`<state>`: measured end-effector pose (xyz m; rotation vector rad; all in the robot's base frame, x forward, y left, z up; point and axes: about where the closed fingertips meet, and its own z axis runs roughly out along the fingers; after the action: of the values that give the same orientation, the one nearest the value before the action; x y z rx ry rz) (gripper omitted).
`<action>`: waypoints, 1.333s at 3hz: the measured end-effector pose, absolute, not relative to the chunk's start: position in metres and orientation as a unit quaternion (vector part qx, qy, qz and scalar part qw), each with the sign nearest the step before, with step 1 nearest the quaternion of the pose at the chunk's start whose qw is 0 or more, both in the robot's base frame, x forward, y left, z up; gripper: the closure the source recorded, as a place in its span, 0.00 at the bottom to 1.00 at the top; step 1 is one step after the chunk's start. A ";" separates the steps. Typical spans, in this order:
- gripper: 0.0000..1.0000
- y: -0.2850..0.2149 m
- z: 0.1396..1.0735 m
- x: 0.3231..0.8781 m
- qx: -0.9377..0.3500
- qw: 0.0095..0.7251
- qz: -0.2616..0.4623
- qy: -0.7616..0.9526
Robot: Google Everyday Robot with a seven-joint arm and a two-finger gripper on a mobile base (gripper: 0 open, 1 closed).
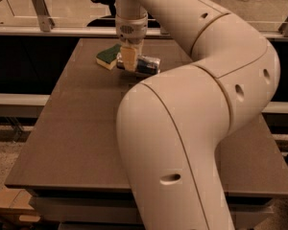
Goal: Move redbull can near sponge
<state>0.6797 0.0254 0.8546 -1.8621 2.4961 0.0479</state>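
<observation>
Gripper [128, 62] at far end of table [62, 128], jaws clamped across redbull can [149, 65]. Can lies sideways just beside sponge [107, 56]; can-to-table contact unclear.

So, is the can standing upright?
No, the can is on its side at the gripper, beside the sponge.

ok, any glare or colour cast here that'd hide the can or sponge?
Camera view: warm, dim brownish cast throughout. Slim silver-and-blue metal redbull can shows soft highlights, no blown glare. Gripper sits at the can's middle, far end of the brown table, covering part of it. Green-topped yellow sponge beside it is readable.
</observation>
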 end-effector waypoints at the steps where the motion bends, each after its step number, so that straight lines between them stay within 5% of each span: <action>1: 1.00 0.021 0.843 0.687 -0.591 0.005 0.012 0.806; 2: 1.00 0.018 0.834 0.692 -0.588 -0.002 0.012 0.809; 4: 0.59 0.027 0.828 0.707 -0.587 0.026 0.009 0.809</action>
<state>0.7074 0.0267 0.8282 -1.8156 2.4999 0.0276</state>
